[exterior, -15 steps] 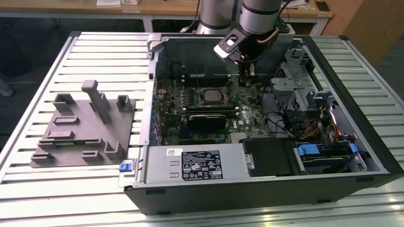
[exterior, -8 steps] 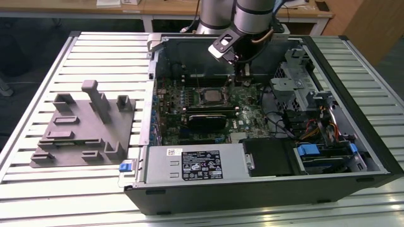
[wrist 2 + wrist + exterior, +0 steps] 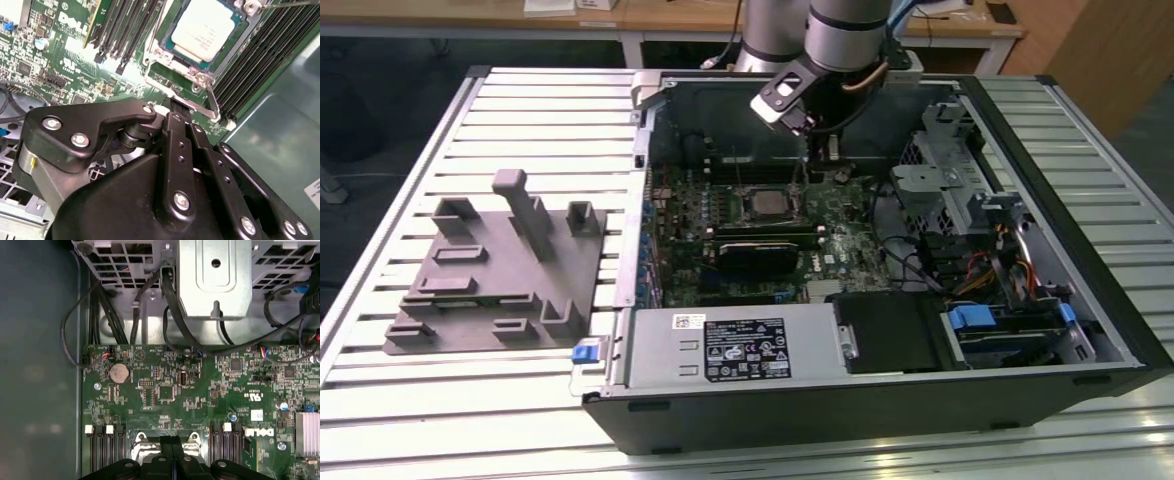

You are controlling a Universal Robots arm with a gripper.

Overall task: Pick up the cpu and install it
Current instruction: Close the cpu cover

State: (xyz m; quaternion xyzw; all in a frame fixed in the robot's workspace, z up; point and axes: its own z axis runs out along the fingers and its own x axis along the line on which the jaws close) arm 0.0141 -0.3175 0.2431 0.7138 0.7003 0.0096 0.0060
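My end effector (image 3: 179,114) is clenched, its fingers pressed together on nothing, and it hangs over the motherboard (image 3: 165,390) near the socket (image 3: 165,52). The cpu (image 3: 204,27) lies flat in that socket, near the middle of the exterior view. Its silvery top faces up, it is slightly longer one way than the other, its edges line up with the socket frame, and its lid bears small dark print.

Grey fixture block (image 3: 494,272) (beside open case (image 3: 854,412))

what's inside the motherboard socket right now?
The cpu lies inside the socket frame, silvery top up. Whatever is beneath it, the socket's contacts included, is covered by the chip.
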